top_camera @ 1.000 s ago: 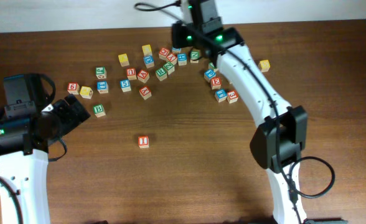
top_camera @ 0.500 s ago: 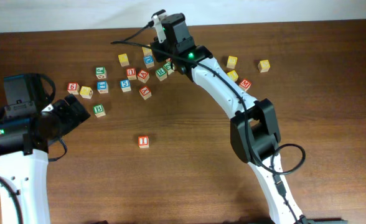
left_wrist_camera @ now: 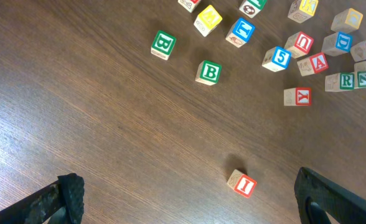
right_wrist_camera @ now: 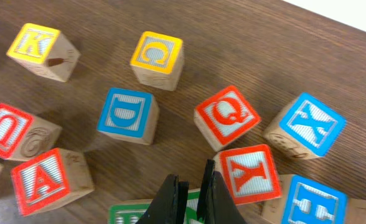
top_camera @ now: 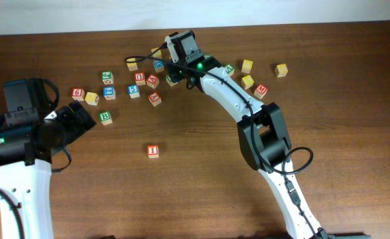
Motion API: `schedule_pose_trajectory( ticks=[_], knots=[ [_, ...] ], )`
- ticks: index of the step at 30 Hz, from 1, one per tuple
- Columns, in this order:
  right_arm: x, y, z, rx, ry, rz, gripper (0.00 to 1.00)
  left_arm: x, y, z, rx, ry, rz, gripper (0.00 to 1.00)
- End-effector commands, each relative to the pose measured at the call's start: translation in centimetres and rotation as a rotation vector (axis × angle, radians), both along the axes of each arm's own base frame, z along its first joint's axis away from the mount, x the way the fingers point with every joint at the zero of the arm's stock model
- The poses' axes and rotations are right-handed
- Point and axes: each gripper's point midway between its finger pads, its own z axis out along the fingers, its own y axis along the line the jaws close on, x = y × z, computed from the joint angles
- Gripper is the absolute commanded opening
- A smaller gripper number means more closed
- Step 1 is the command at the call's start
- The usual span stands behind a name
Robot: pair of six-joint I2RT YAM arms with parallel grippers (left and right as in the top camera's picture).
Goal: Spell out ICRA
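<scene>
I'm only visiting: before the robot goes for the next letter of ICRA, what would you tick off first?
1. I block set alone in front of the pile: ok.
2. Yellow C block letter up, not touching neighbours: ok.
3. Red A block letter up: ok.
4. R block located: ok; a green block is half hidden under the right claw.
5. Right claw open for a grab: not ok, shut and empty.
6. Left claw clear of the pile: ok, open, empty.
</scene>
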Motion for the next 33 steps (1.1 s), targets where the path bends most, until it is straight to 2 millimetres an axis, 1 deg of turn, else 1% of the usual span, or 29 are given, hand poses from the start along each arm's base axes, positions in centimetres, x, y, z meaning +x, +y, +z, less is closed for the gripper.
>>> schedule_pose_trajectory(
  ticks=[1, 3, 5, 8, 9, 11, 13, 16, 20, 25, 33],
  knots=[
    [0.4, -1.0, -0.4, -0.047, -0.010, -0.037, 0.05, -0.1, 0.4, -0.1, 0.003, 0.004, 0.021, 0.99],
    [0.3, -1.3, -0.6, -0.043, 0.004, -0.034, 0.05, -0.1, 0.3, -0.1, 0.003, 0.004, 0.021, 0.99],
    [0.0, -0.6, -0.5, -0.005, 0.022, 0.003, 0.05, -0.1, 0.3, -0.1, 0.003, 0.004, 0.021, 0.99],
    [-0.7, 1.2, -0.1, 0.072, 0.042, 0.080, 0.05, -0.1, 0.3, -0.1, 0.003, 0.003, 0.021, 0.99],
    [-0.9, 1.5, 0.0, 0.085, 0.046, 0.094, 0.05, -0.1, 0.3, -0.1, 0.003, 0.003, 0.021, 0.99],
    [-1.0, 1.6, -0.1, 0.083, 0.051, 0.096, 0.05, -0.1, 0.3, -0.1, 0.003, 0.003, 0.021, 0.99],
    [-1.0, 1.1, -1.2, 0.059, 0.058, 0.077, 0.06, -0.1, 0.3, -0.1, 0.003, 0.003, 0.021, 0.99],
    [-0.5, 0.3, -2.0, 0.030, 0.053, 0.046, 0.06, -0.1, 0.3, -0.1, 0.003, 0.003, 0.021, 0.99],
    [0.1, -0.7, -2.2, 0.012, 0.046, 0.016, 0.05, -0.1, 0.3, -0.1, 0.003, 0.003, 0.021, 0.99],
    [0.4, -2.5, -2.7, -0.002, 0.071, -0.017, 0.05, -0.1, 0.4, -0.1, 0.003, 0.003, 0.021, 0.99],
    [0.9, -3.9, -2.9, 0.002, 0.088, -0.059, 0.05, -0.1, 0.3, -0.1, 0.003, 0.003, 0.021, 0.99]
  ],
)
